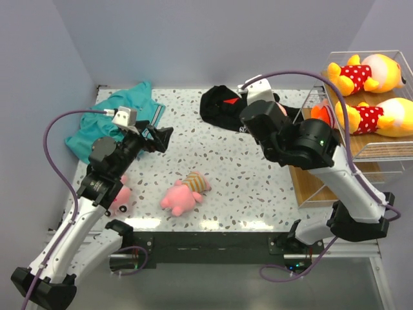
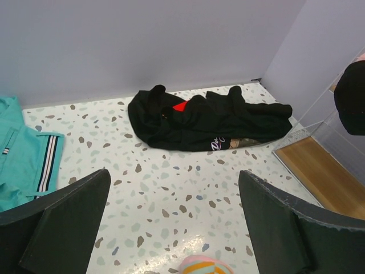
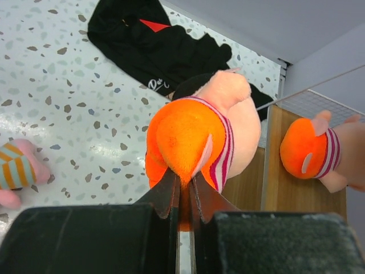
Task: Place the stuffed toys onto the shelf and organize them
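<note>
- You are looking down on a speckled table with two arms reaching in from its near edge.
- Your left gripper is hovering over the table's left half with its jaws standing wide apart, holding nothing.
- Your right gripper is pinching its jaws tight on the orange bottom of a doll in a pink-and-orange striped top, and is holding it up off the table.
- The doll is hanging just beside the shelf, which is standing at 3 o'clock on the table.
- Two yellow-orange bears are lying on the shelf's top board, one bear behind the other bear, both in red white-dotted tops.
- In the right wrist view, a second orange-and-striped shape is showing at the shelf's side panel; you cannot tell whether it is another doll or a reflection.
- A pink pig in a striped top is lying on the table at 6 o'clock, well apart from both grippers.
- Another pink toy is peeking out from under your left arm at 8 o'clock.
- A teal shirt is lying crumpled at 10 o'clock.
- A black garment with a red mark is lying at 12 o'clock, near the back wall.
</note>
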### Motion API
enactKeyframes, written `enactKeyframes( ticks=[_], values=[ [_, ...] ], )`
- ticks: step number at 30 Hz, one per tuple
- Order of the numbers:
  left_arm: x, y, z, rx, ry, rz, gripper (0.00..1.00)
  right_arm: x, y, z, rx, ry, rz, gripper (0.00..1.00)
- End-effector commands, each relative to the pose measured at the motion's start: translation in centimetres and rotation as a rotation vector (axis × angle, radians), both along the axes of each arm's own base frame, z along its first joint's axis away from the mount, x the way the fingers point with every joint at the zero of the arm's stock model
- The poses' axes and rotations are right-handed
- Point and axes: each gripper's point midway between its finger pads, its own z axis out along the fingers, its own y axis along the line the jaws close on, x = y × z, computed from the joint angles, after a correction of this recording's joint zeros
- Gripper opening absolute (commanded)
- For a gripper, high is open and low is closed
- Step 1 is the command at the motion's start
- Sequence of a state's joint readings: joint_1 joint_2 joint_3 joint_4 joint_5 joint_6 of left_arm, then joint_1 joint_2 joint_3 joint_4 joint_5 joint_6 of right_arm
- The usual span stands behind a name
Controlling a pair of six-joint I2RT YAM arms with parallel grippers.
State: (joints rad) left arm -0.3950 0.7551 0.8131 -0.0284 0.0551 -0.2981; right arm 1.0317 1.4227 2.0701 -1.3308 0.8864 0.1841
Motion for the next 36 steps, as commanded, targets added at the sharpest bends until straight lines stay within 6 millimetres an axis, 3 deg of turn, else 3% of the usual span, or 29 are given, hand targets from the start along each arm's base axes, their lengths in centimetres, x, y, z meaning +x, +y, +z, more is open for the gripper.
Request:
enactKeyframes(
  ticks=[1, 10, 17, 22, 25, 26, 27, 29, 32, 33, 35, 36],
  values=[
    [-0.2, 0.3, 1.1, 0.015, -0.036, 0.008, 1.00, -1.4, -5.6, -1.4, -0.280, 0.014, -0.152, 0.00],
    [-0.5, -0.3, 1.4, 0.003, -0.041, -0.031, 1.00, -1.8, -7.0, -2.4, -0.369, 0.019, -0.157, 0.00],
    [-0.8, -0.4, 1.3, -0.010, -0.039, -0.039, 1.00, -1.7, -7.2, -1.6, -0.417, 0.011, -0.140, 0.00],
    [-2.3, -4.0, 3.6, -0.121, -0.082, -0.256, 0.94, -1.6, -4.5, -2.3, -0.305, 0.083, -0.053, 0.00],
    [-3.3, -6.9, 5.7, -0.224, -0.074, -0.437, 0.91, -1.5, -0.7, -3.8, -0.192, 0.137, 0.076, 0.00],
    [-3.5, -7.6, 5.9, -0.249, -0.066, -0.486, 0.90, -1.0, 0.9, -3.4, -0.114, 0.107, 0.110, 0.00],
    [-3.4, -8.5, 6.8, -0.306, -0.068, -0.539, 0.89, -1.1, 1.5, -3.8, -0.089, 0.110, 0.143, 0.00],
    [-4.1, -9.8, 7.3, -0.338, -0.064, -0.641, 0.89, -1.0, 3.8, -3.5, 0.011, 0.090, 0.214, 0.00],
    [-3.8, -11.8, 7.8, -0.350, -0.069, -0.712, 0.92, -1.0, 5.6, -3.2, 0.093, 0.072, 0.274, 0.00],
    [-3.0, -12.7, 6.8, -0.325, -0.049, -0.712, 0.93, -1.0, 6.0, -3.1, 0.110, 0.070, 0.287, 0.00],
    [-3.2, -14.5, 7.4, -0.306, -0.054, -0.747, 0.94, -0.8, 6.6, -3.0, 0.140, 0.047, 0.293, 0.02],
    [-2.6, -15.5, 6.4, -0.278, -0.030, -0.754, 0.93, -0.6, 6.8, -2.9, 0.152, 0.042, 0.289, 0.02]
  ],
)
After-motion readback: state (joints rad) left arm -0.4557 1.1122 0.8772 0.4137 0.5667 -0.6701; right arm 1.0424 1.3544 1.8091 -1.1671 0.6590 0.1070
